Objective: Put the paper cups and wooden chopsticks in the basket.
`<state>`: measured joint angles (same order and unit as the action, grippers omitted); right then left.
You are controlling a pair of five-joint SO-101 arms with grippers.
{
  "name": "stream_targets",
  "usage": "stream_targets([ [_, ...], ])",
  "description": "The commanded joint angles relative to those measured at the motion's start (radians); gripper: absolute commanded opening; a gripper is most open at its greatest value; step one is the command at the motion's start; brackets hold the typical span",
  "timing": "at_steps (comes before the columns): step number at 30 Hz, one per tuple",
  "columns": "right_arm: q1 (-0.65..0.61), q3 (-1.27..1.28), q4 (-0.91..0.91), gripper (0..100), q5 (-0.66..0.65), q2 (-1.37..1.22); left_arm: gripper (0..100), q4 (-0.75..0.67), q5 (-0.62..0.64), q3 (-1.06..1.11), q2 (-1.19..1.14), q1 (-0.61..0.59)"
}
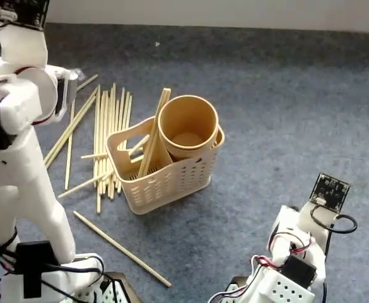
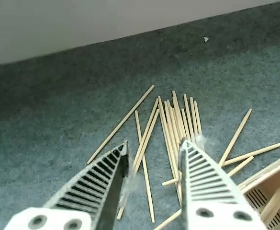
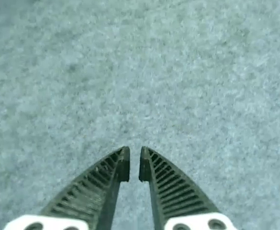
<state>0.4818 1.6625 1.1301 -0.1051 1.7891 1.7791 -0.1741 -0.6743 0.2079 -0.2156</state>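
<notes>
1. The left gripper (image 2: 153, 146) hangs over the loose chopsticks (image 2: 178, 120) with its jaws half open and nothing between them.
2. The pile lies on the carpet (image 1: 285, 95) just beside the basket (image 1: 165, 183), on the left arm's side. Most sticks run side by side, their length pointing away from the arms. A few stragglers fan out at angles.
3. In the left wrist view the sticks run lengthwise through the gap between the jaws, so the jaws would close across the sticks' long axis (the relation the pick likely depends on). A straight descent looks enough.
4. The basket already holds a cup (image 1: 187, 123) and a few upright sticks. One stick (image 1: 121, 249) lies apart, near the left arm's base.
5. The right gripper (image 3: 133, 153) is all but closed, empty, over bare carpet, well apart from the pile. The left arm is clearly the nearer one.
</notes>
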Motion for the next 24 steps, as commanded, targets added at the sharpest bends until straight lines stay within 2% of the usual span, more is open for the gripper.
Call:
stream_targets([
  [1,-0.001,0.153,0.082,5.6,-0.006,0.004,20,0.014,-0.006,0.13,0.027,0.11],
  [9,-0.001,0.153,0.082,5.6,-0.006,0.004,20,0.015,0.038,0.371,0.151,0.354],
  [17,-0.001,0.153,0.082,5.6,-0.006,0.004,20,0.011,0.04,0.664,0.209,0.355],
  [24,-0.001,0.153,0.082,5.6,-0.006,0.004,20,-0.028,0.034,0.697,0.213,0.257],
])
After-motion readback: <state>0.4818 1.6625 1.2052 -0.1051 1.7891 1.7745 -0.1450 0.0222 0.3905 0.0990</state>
